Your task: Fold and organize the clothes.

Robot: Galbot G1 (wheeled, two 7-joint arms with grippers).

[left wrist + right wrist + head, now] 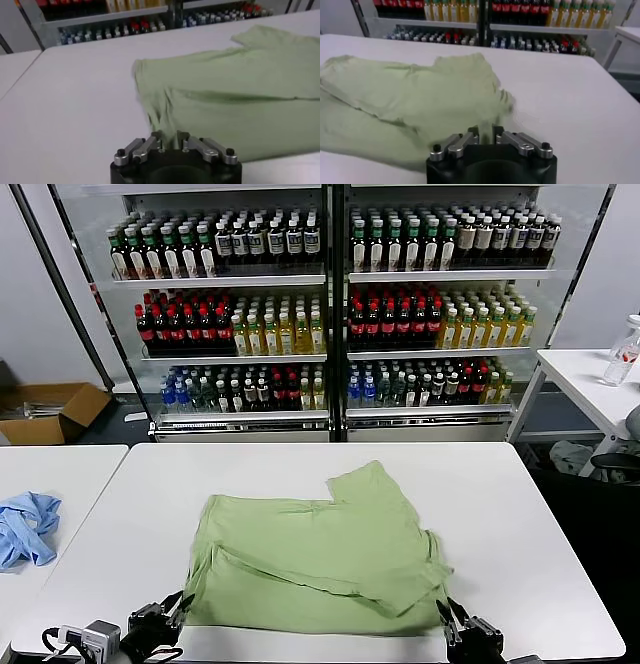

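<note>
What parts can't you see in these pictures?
- Green polo shirt: collar, buttons and print don't show in any view; it lies folded over itself.
- Left gripper and right gripper: bodies cut off by the head view's bottom edge.
- Jaws' tips: in both wrist views they end at the shirt's near edge, but they are open and don't pinch it.
- Blue cloth: cut off by the head view's left edge.
- Bottle labels: too small.

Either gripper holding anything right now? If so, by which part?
No. The left gripper and right gripper both sit at the near hem of the green polo shirt, but both are open and hold nothing.
</note>
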